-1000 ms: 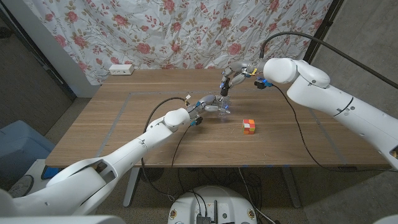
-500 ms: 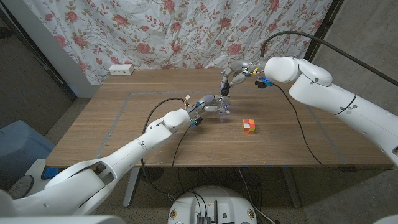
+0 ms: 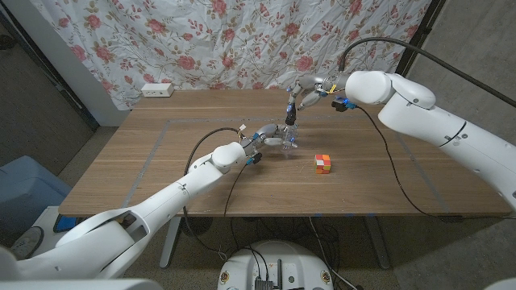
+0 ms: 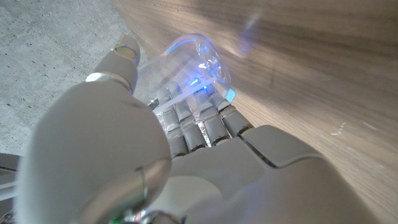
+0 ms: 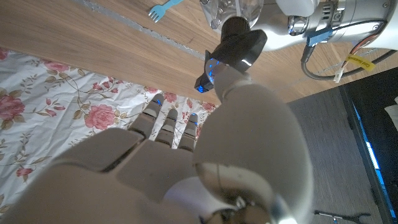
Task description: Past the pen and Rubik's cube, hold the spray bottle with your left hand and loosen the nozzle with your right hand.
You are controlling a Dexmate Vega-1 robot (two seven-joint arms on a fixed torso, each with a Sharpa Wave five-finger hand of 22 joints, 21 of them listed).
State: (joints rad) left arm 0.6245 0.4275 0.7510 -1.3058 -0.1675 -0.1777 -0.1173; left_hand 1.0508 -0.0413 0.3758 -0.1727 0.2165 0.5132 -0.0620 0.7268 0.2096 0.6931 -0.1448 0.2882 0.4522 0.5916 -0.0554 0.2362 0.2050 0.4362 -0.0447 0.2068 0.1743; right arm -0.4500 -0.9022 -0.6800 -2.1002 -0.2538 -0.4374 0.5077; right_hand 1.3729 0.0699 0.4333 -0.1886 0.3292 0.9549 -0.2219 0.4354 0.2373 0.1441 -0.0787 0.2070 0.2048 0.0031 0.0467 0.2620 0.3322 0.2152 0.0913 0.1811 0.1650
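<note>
here, at the middle of the head view, the left hand wraps a clear spray bottle standing on the wooden table. to loosen well, that grip should probably stay firm and low while the top alone turns. just above it, the right hand reaches the black nozzle from overhead, fingers part open. lower right of the bottle sits a rubik's cube, near but apart.
</note>
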